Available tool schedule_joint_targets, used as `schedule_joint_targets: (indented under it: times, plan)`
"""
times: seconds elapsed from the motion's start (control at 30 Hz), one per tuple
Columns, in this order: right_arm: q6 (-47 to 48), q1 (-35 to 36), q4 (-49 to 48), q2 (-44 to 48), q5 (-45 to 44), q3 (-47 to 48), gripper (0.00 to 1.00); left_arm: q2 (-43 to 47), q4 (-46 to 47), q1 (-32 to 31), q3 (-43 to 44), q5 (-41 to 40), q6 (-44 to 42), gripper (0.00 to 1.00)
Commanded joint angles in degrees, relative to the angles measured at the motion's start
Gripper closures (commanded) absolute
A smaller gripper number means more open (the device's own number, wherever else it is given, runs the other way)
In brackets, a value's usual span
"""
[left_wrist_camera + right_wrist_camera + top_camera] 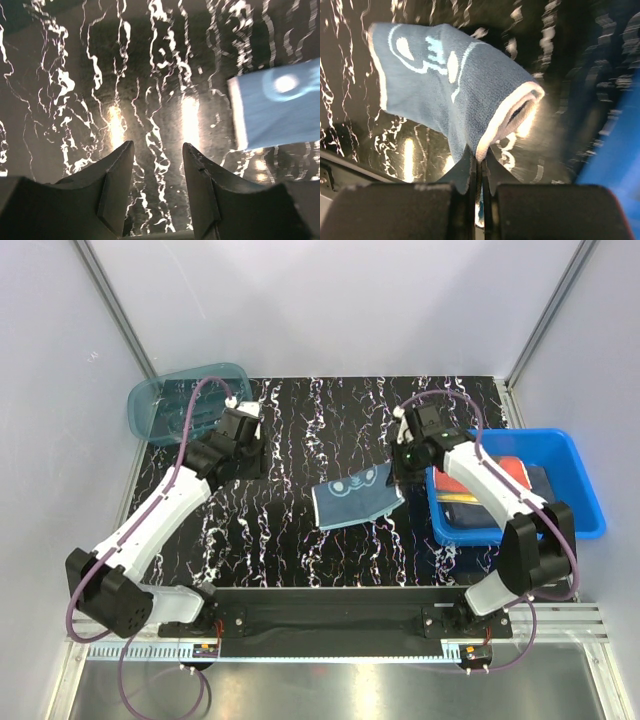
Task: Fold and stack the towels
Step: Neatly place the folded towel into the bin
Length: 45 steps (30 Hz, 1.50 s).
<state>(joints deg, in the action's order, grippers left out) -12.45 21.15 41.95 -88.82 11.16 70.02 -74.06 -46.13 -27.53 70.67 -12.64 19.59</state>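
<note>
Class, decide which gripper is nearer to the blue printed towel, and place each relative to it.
Right. The right gripper is shut on the towel at its right edge. The left gripper stands open over bare table, off to the towel's left, not touching it.

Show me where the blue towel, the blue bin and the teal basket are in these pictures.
blue towel (pixel 352 500), top external view, middle of the cloth.
blue bin (pixel 585 487), top external view, its right wall.
teal basket (pixel 155 405), top external view, bare left part.
</note>
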Motion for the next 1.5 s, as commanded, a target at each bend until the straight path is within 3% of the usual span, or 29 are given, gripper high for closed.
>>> schedule_joint_targets:
  times: [0.0,0.33,0.53,0.77,1.47]
  plan:
    - [6.64,-4.44,9.63,2.42,-0.8,5.21,1.0,-1.96,-0.44,0.81,0.69,1.39,-2.19,0.51]
    - [14.64,-19.29,20.09,1.46,-0.61,19.6,1.0,-4.16,-0.19,0.9,3.16,5.09,-3.86,0.51]
    - [18.16,-30.79,23.17,-1.79,-0.88,24.37,1.0,-4.42,-0.89,0.81,3.06,4.21,-4.21,0.51]
    - [20.97,-38.97,24.14,-5.22,-1.93,27.28,1.0,-3.99,-3.44,0.81,5.88,2.19,-4.48,0.51]
    - [25.9,-44.0,17.64,-17.53,-6.67,31.41,1.0,-9.43,-5.73,0.72,14.84,6.58,-3.86,0.5]
